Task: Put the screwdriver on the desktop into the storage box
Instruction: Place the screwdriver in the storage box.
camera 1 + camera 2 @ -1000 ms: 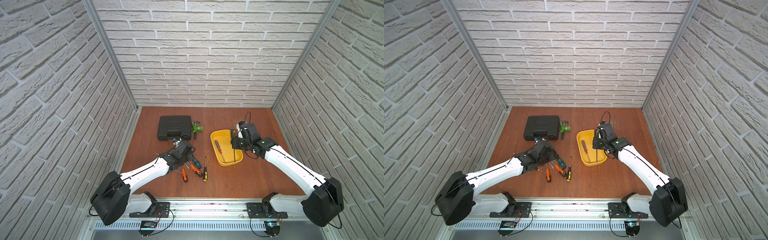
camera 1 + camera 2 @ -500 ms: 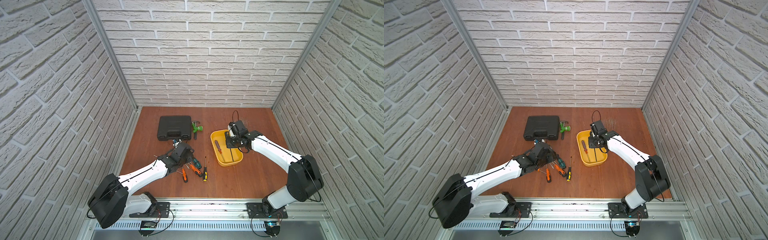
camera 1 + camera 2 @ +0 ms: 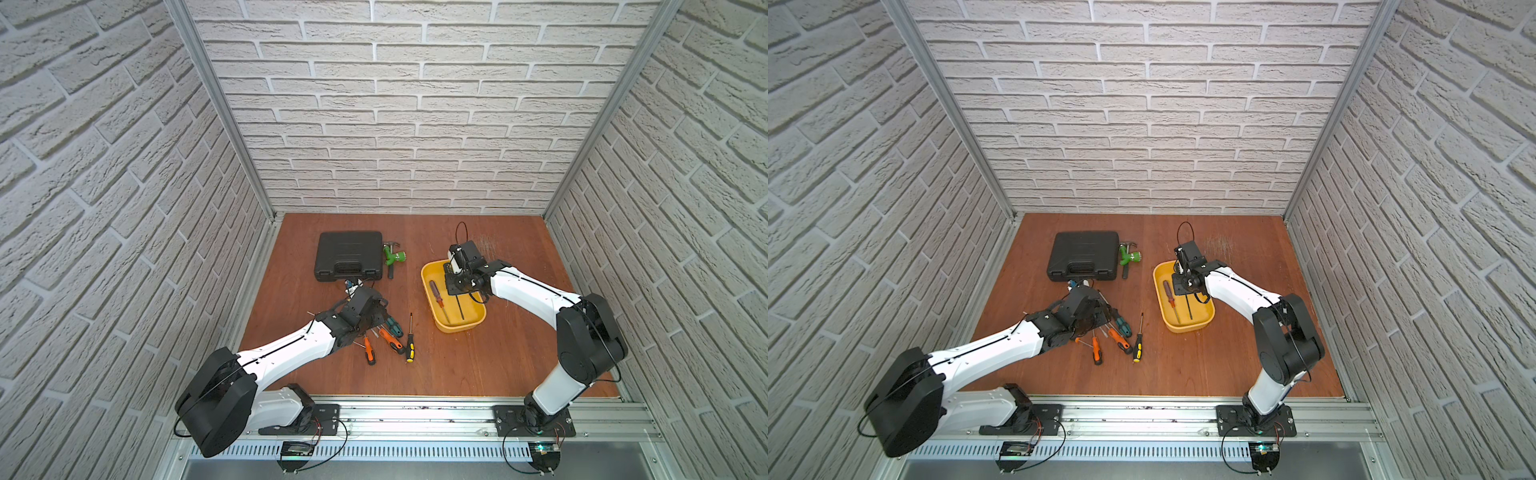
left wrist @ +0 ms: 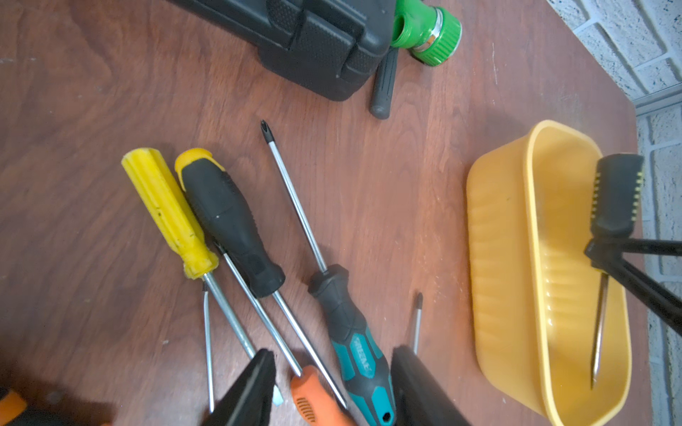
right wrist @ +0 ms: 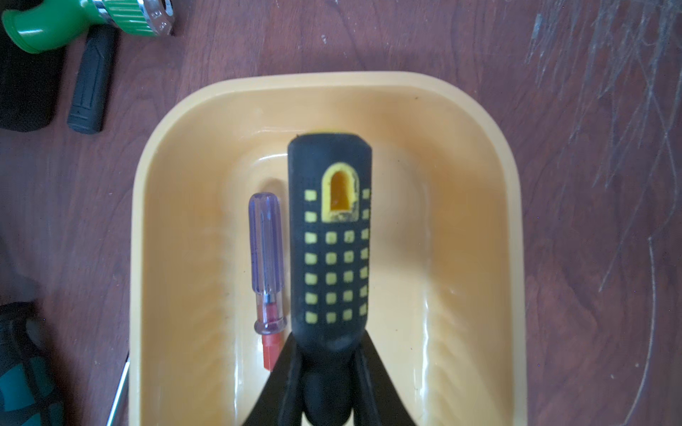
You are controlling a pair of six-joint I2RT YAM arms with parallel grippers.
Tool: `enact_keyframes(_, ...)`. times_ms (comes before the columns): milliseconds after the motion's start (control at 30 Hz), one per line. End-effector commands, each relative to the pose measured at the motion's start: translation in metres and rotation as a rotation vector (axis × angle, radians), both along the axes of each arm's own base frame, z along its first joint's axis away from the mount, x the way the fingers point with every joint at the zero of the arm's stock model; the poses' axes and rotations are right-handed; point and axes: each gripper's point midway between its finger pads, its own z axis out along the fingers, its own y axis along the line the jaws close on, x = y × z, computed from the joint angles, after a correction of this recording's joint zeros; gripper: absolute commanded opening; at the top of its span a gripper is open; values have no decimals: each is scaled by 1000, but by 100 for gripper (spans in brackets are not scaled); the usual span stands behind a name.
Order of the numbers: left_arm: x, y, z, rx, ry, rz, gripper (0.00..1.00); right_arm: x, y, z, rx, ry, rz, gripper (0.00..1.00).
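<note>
Right gripper (image 5: pixel 328 345) is clamped on the neck of a blk/yel screwdriver (image 5: pixel 330 239), which is held over the storage box (image 5: pixel 169 258). In the right wrist view its shaft is hidden behind the fingers (image 5: pixel 280 376). In the left wrist view the shaft is seen angled down inside the box; whether the tip touches the floor can't be told. A purple-handled screwdriver (image 5: pixel 266 250) is lying in the box, its blade end covered by a finger. Left gripper (image 4: pixel 334 352) is seen w/ jaws apart and nothing gripped. Only the finger ends are in frame, and in both top views they're hidden under the wrist. Btwn them a teal-handled screwdriver (image 4: pixel 354 343) is lying on the desktop (image 4: pixel 92 110), beside an orange handle (image 4: pixel 313 400) that is cut off at the frame edge.
</note>
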Motion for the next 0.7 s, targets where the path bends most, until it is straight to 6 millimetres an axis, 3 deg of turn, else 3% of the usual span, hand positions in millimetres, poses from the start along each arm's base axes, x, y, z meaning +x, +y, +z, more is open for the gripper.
enact_keyframes(0, 0, -2, 3, -15, -18, -4, 55, 14, 13, 12, 15, -64, 29, 2)
enact_keyframes(67, 0, -2, 3, -16, -16, -4, 55, 14, 13, 7, 7, -55, 27, 6)
enact_keyframes(167, -1, -1, 3, -16, -14, -2, 55, 12, 15, 4, 10, -45, 26, 27)
enact_keyframes(233, -1, -1, 3, -14, -15, -2, 55, 11, 17, 8, 16, -55, 28, 41)
enact_keyframes(367, -1, -1, 5, -16, -19, -1, 56, 9, 21, 24, 29, -80, 39, 54)
enact_keyframes(533, -1, 3, 9, 0, -30, 0, 56, -2, 25, 48, 40, -99, 40, 56)
enact_keyframes(667, -6, 20, 8, 52, -10, 39, 57, -30, 40, 78, 128, -138, 47, 52)
